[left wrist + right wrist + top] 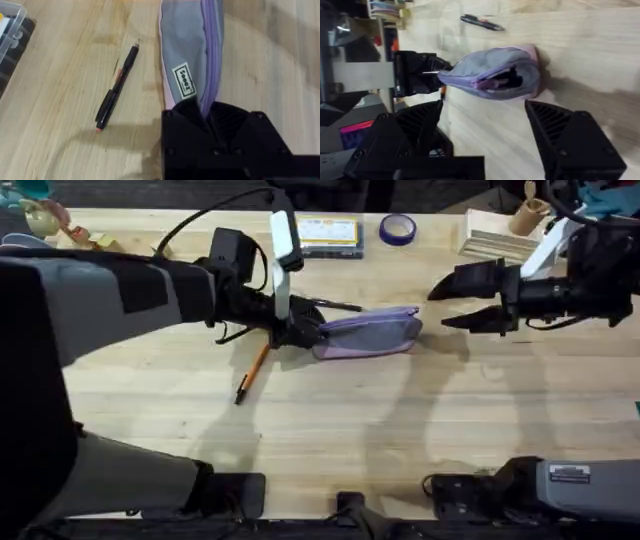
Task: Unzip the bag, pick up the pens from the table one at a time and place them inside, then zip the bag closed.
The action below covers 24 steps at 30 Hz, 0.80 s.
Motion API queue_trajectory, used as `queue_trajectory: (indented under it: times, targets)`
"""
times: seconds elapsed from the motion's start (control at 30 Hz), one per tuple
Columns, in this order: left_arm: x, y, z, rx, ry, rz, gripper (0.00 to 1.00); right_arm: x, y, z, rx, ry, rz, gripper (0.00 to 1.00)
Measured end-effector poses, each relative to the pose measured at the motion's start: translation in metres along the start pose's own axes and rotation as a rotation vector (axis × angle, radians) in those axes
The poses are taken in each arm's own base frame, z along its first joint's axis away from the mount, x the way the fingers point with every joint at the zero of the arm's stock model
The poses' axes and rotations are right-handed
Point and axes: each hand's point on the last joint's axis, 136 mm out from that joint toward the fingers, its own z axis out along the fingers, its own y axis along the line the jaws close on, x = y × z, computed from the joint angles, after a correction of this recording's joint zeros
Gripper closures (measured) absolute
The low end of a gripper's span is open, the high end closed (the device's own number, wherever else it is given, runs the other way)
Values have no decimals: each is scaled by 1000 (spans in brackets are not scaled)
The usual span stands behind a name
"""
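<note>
Bag pinned at one end, other gripper spread and waiting

Left gripper clamped on the near end of the bag, pinching the lavender fabric right where the zipper line runs out. Probably held that way to anchor the pouch against the desk so the zipper can be drawn without the whole thing sliding. Seen from the left wrist, grey panel and purple zipper strip stretching straight away from the gripper, small white label just ahead of the fingertips.

Right gripper wide apart, holding nothing, hovering clear of the bag's far end with a bare strip of desk between. Aimed at that end, judging from the right wrist view, where the pouch sits framed between the two fingers and shows a dark gap in its mouth; hard to tell whether that means partly unzipped.

Black pen lying on the desk just beyond the left gripper, close alongside the bag but apart from it. Orange pen on the opposite side of the left gripper, angled away, partly tucked under it. Neither pen in the bag yet.
</note>
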Motion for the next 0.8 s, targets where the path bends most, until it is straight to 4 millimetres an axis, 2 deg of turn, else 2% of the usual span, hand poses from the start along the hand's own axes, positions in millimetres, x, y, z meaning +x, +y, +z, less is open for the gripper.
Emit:
queue_trajectory:
  times: [0.23, 0.37, 0.43, 0.63, 0.8]
  targets:
    - [0, 0, 0, 0, 0, 0, 958, -3, 1, 6, 19, 0, -57, 4]
    - [0, 0, 0, 0, 0, 0, 958, -1, 10, 16, 8, 23, -120, 5]
    - [0, 0, 0, 0, 0, 0, 958, 0, 21, 28, -5, 39, -199, 5]
    - [0, 0, 0, 0, 0, 0, 958, 6, 4, 45, -18, 98, -121, 5]
    - [0, 0, 0, 0, 0, 0, 958, 12, 2, 57, -66, 138, -79, 5]
